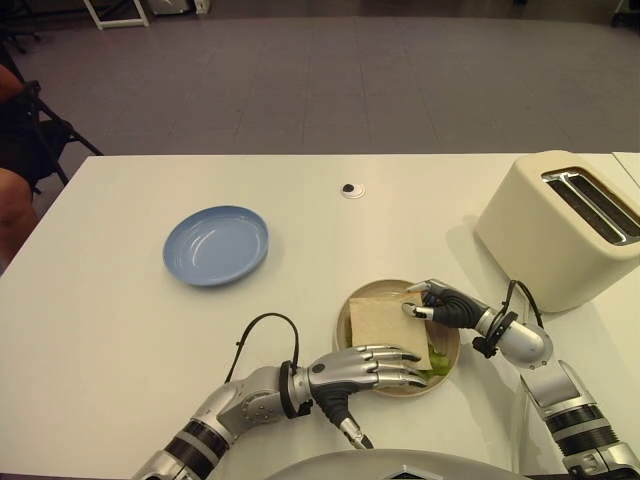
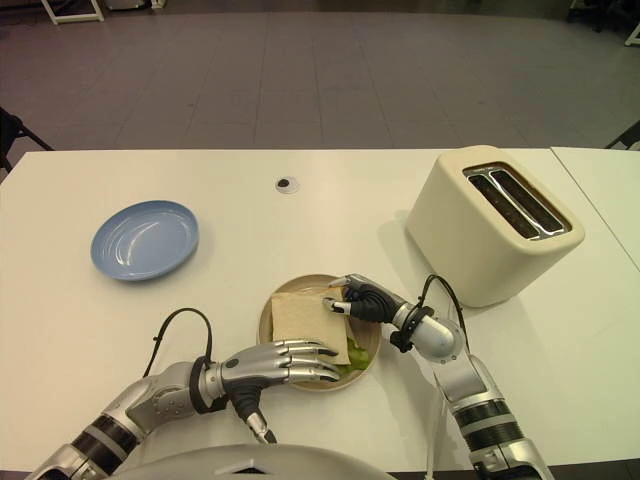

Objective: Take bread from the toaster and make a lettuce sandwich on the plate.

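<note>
Left eye view: a white table (image 1: 110,320) seen from above. Near the front edge, a little right of centre, sits a round tan plate (image 1: 343,318) with a square slice of bread (image 1: 385,318) lying flat on it. The left hand (image 1: 365,368) rests at the near rim of the plate, fingers stretched out straight and side by side, pointing right along the bread's near edge and gripping nothing. The right hand (image 1: 447,305) comes in from the right, its fingers curled and pinching the bread's far right corner. A cream toaster (image 1: 560,235) stands at the right, well behind the plate, its top facing up. A shallow blue plate (image 1: 216,245) lies on the left half of the table, well apart from the tan one. A small round disc (image 1: 350,189) with a dark centre sits near the far edge. Right eye view: the same layout shifted a little left. Green lettuce (image 2: 358,352) peeks out from under the bread along its right and near sides, just beside the left fingertips (image 2: 325,365). Two long slots (image 2: 515,200) run side by side across the toaster's top. The right hand's curled fingers (image 2: 350,297) lie over the bread's corner, the wrist angled toward the toaster.
</note>
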